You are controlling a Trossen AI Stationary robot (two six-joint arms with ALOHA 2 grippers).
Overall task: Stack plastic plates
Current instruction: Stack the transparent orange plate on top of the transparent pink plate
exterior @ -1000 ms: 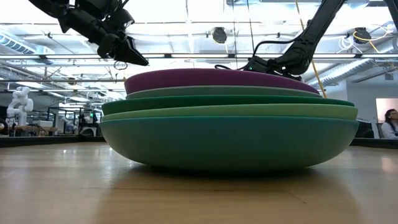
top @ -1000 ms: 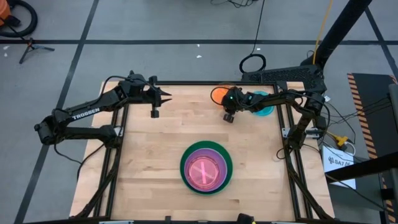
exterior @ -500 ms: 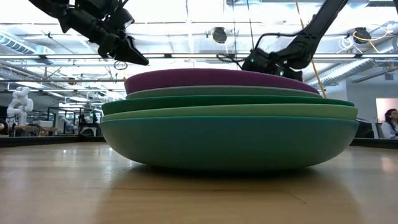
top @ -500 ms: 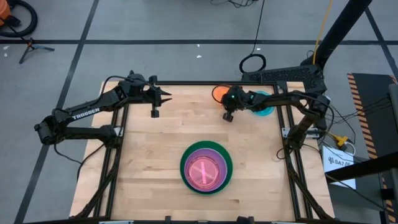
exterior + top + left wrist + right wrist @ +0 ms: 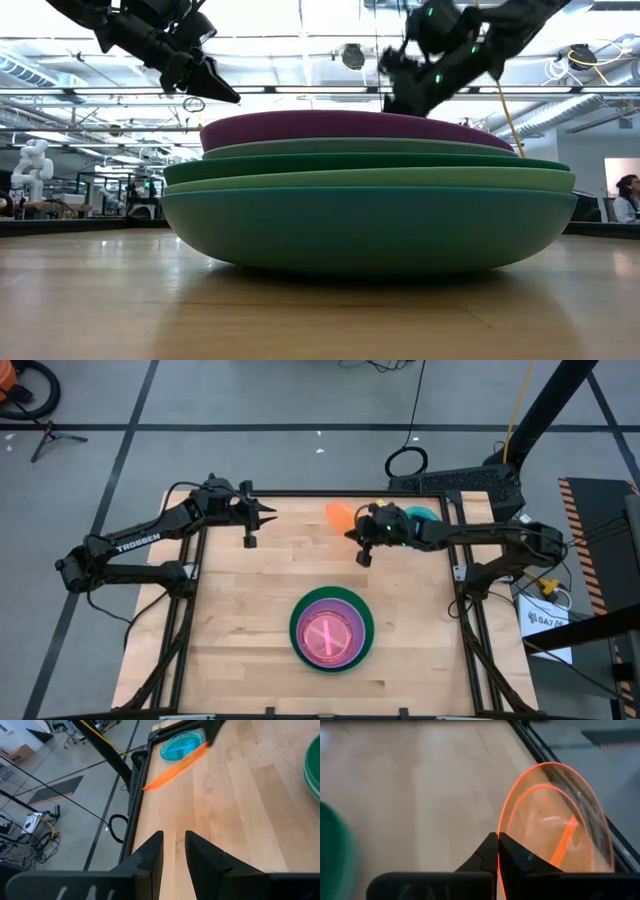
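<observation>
The wooden tabletop [image 5: 250,620] lay mostly bare, with open room on every side of the stack of plates [image 5: 332,630] near its front edge. In that stack, seen level from the low view, a teal plate [image 5: 365,230] carried light green, dark green and paler green plates, then a purple plate [image 5: 340,128]; from above, a pink plate [image 5: 330,635] lay innermost. Toward the far right corner the right claw [image 5: 352,534] gripped an orange plate [image 5: 338,515] by its rim, fingers closed on the edge, the plate tilted and apparently lifted clear of the wood. A small blue plate [image 5: 181,743] rested flat near the far right edge, just beside the frame rail. The left claw [image 5: 268,512] hovered over the far left part of the tabletop, fingers narrowly parted and holding nothing, well apart from the stack.
</observation>
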